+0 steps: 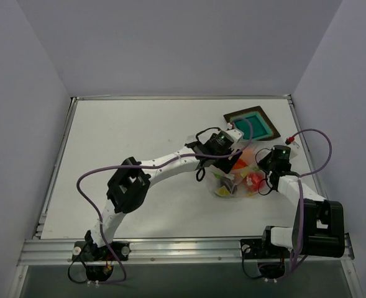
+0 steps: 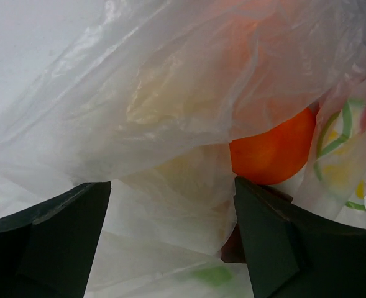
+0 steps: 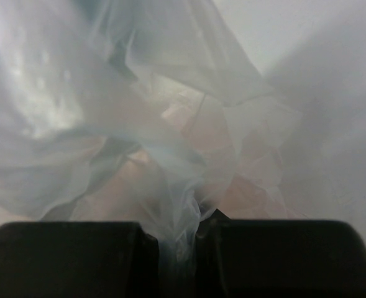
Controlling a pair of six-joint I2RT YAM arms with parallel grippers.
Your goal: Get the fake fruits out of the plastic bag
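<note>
The clear plastic bag (image 1: 240, 176) with citrus prints lies crumpled at the right of the table. Inside it I see an orange ball (image 1: 237, 163), a red apple (image 1: 254, 181) and a yellow pear (image 1: 223, 190). My left gripper (image 1: 225, 148) is at the bag's far side, near the tray. In the left wrist view it (image 2: 170, 239) is open, with loose bag plastic (image 2: 170, 118) between the fingers and an orange ball (image 2: 273, 152) just beyond the right finger. My right gripper (image 1: 271, 166) is at the bag's right side; in the right wrist view it (image 3: 178, 248) is shut on a fold of bag plastic (image 3: 170, 155).
A dark square tray with a teal centre (image 1: 251, 123) lies at the back right, just beyond the bag. The small red thing near the table's right edge is the cable plug on my right arm. Grey walls enclose the table.
</note>
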